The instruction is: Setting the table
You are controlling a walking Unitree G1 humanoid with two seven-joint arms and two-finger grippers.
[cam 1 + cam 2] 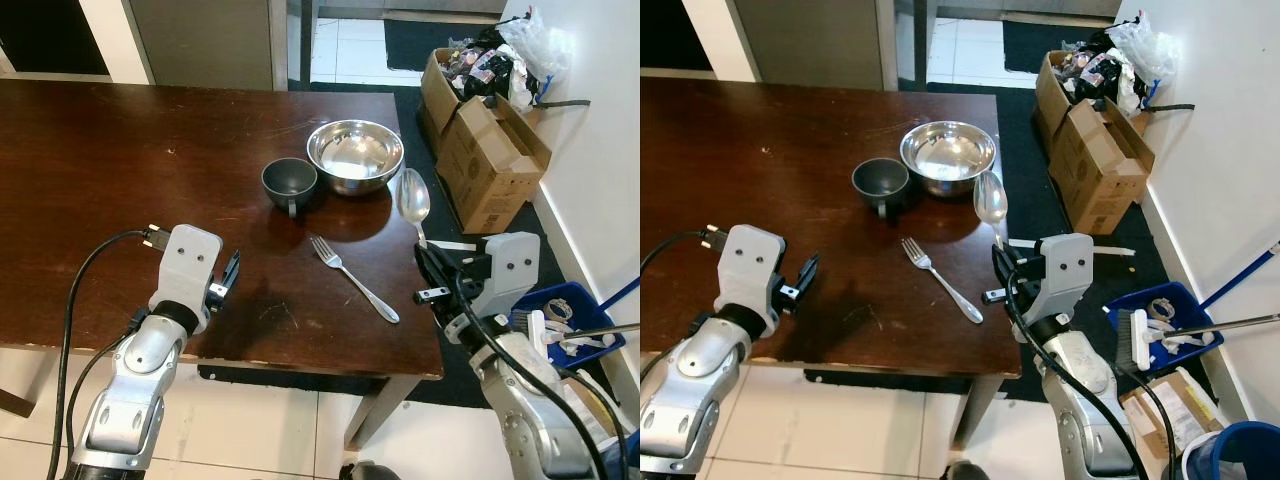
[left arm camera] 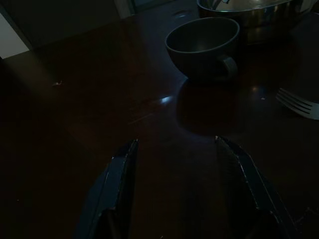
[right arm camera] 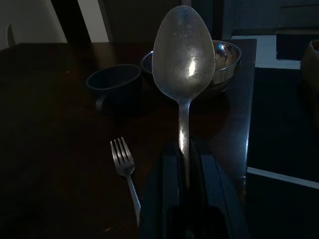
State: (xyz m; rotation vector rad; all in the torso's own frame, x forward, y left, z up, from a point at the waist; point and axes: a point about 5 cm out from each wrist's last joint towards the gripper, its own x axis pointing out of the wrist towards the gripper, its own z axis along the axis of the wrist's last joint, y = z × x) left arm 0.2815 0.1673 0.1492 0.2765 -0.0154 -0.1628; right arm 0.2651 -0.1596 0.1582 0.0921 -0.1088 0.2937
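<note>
— Where's the spoon (image 3: 183, 59)?
— In my right pincer (image 3: 188, 164), fingers closed on its handle, bowl raised over the table (image 1: 90, 160) edge beside the steel bowl (image 1: 355, 155).
— And the rest?
— Fork (image 1: 354, 278) lies in front, dark cup (image 1: 289, 182) left of the bowl. My left pincer (image 2: 175, 149) hovers spread apart, holding nothing.
</note>
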